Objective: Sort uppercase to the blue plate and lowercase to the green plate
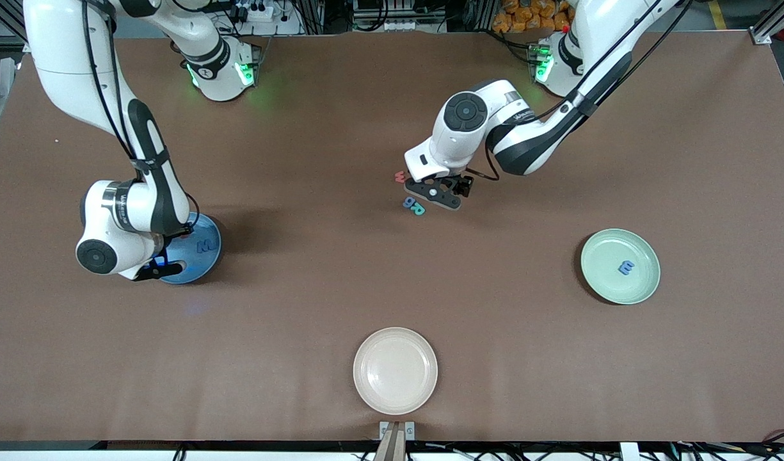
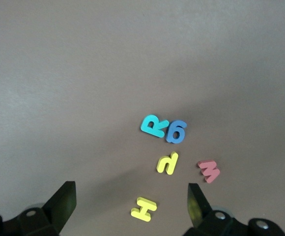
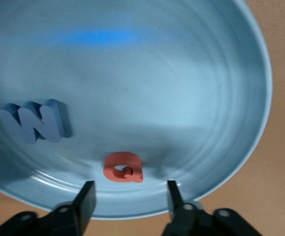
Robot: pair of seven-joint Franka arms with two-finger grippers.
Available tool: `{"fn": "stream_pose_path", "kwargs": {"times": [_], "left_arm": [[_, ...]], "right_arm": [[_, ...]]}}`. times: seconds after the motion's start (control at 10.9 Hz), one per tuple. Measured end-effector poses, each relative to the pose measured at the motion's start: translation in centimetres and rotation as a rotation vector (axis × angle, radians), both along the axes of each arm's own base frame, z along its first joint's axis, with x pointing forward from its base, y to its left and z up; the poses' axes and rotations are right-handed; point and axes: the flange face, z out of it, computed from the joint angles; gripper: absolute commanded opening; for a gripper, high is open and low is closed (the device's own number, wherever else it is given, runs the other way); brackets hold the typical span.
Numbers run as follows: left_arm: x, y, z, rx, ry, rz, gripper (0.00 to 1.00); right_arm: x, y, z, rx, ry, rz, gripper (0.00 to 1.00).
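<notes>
The right end effector [image 3: 128, 195] is over the blue plate [image 1: 207, 229] with its fingers parted and holding nothing. A blue W [image 3: 34, 121] and a red Q [image 3: 124, 167] lie in this plate. The left end effector [image 2: 131, 200] hangs released over loose letters on the bench [image 1: 315, 282]: green R [image 2: 155, 126], blue letter [image 2: 177, 132], yellow letter [image 2: 167, 163], yellow H [image 2: 143, 209], red w [image 2: 209, 170]. The green plate [image 1: 641, 285], toward the left arm's end, holds one blue letter [image 1: 626, 267].

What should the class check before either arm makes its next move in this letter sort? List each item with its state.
1. Red Q lies in the blue plate: ok.
2. Right gripper open, clear of the Q: ok.
3. Blue W in the blue plate: ok.
4. Left gripper open over the loose letters: ok.
5. Yellow H loose on the bench: ok.
6. Green plate holds only lowercase: cannot tell.
</notes>
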Motion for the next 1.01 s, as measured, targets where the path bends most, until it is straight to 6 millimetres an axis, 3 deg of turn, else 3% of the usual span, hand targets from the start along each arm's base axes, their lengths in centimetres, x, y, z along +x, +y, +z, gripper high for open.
{"fn": "stream_pose_path", "kwargs": {"times": [0.09, 0.55, 1.01], "left_arm": [[-0.3, -0.2, -0.5, 0.003, 0.011, -0.005, 1.0], [-3.3, -2.3, -4.8, 0.074, 0.033, -0.036, 1.0], [-4.6, -3.5, -6.6, 0.079, 0.05, -0.038, 1.0]], "right_arm": [[0.0, 0.0, 0.0, 0.0, 0.0, 0.0, 0.93], [0.7, 0.6, 0.7, 0.002, -0.019, 0.0, 0.94], [3.5, 2.4, 5.0, -0.041, -0.035, -0.075, 0.93]]}}
